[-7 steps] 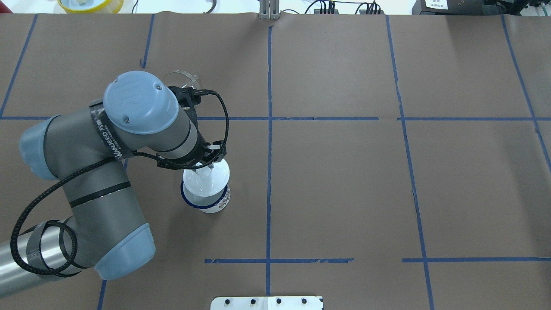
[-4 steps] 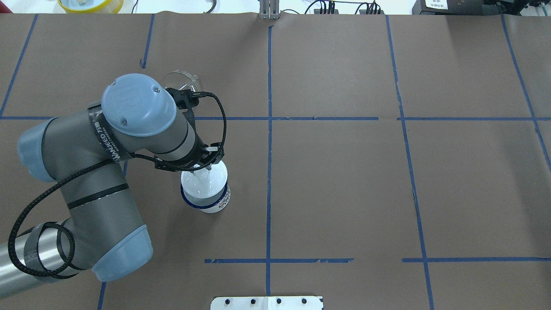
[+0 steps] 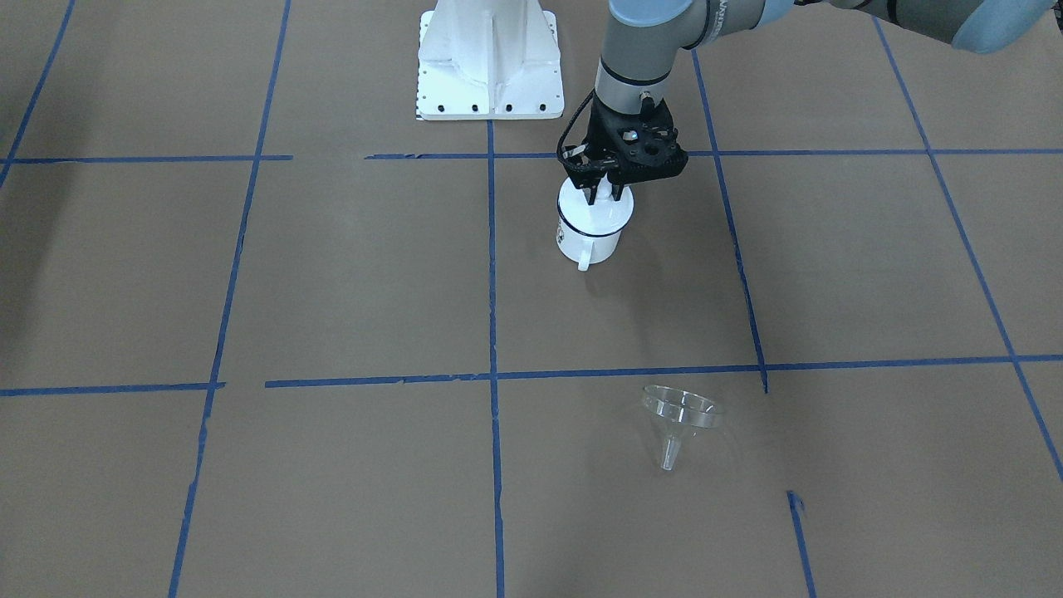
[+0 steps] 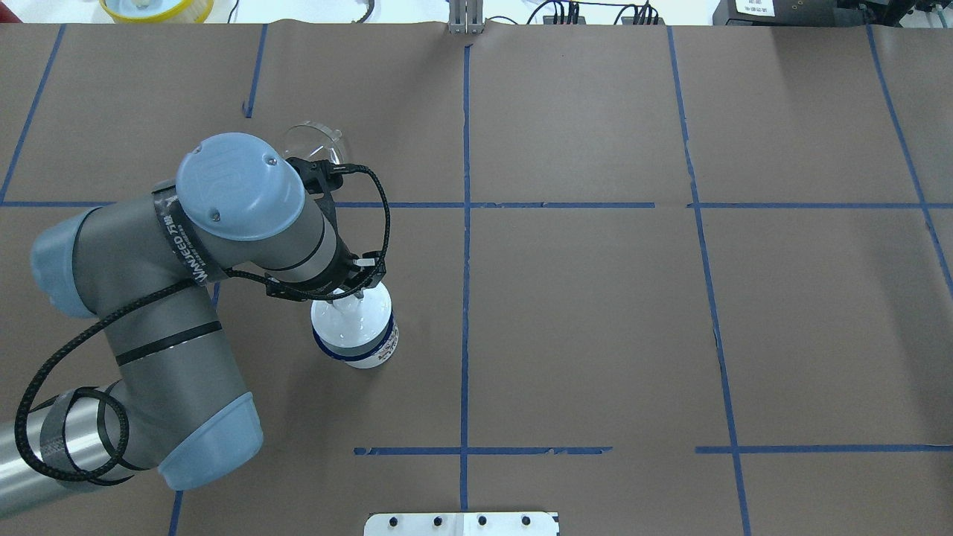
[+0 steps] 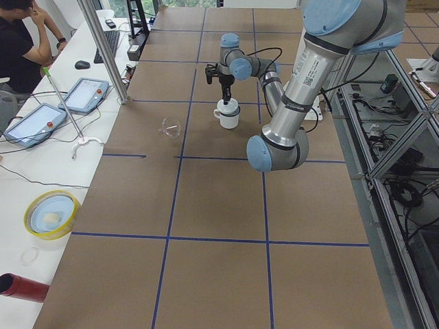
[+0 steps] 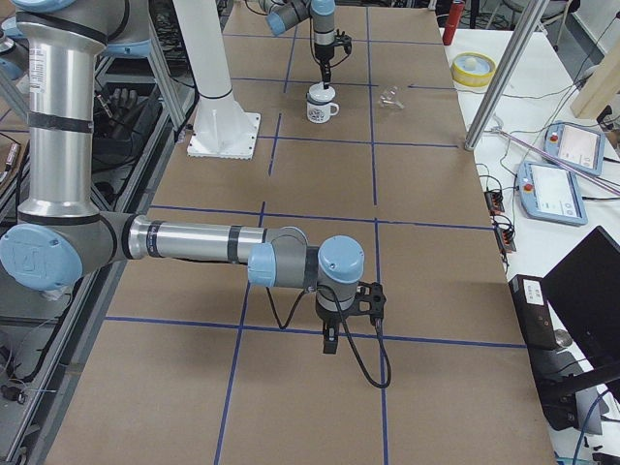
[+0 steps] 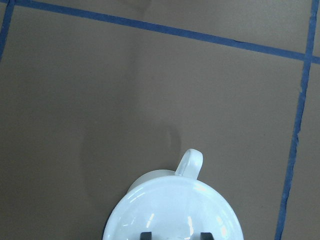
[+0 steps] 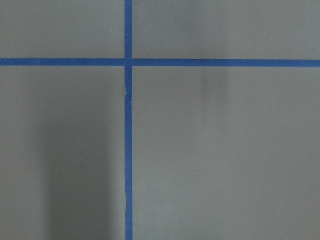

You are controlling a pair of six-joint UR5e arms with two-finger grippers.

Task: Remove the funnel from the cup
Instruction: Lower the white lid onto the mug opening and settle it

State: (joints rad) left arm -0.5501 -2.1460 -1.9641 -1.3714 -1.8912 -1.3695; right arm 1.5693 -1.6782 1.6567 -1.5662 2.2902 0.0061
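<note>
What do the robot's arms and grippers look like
Both arms are grey metal tubes with light blue joint caps. The left arm has white lettering on a dark band, black bands and a braided black cable looping along it. The left gripper is black, with two narrow fingers and a black wrist mount. The right arm is alike; its gripper is also black.

Robotics lab: two arms are working over a brown-paper table gridded with blue tape, teach pendants are lying on a side bench, a person is sitting nearby.
</note>
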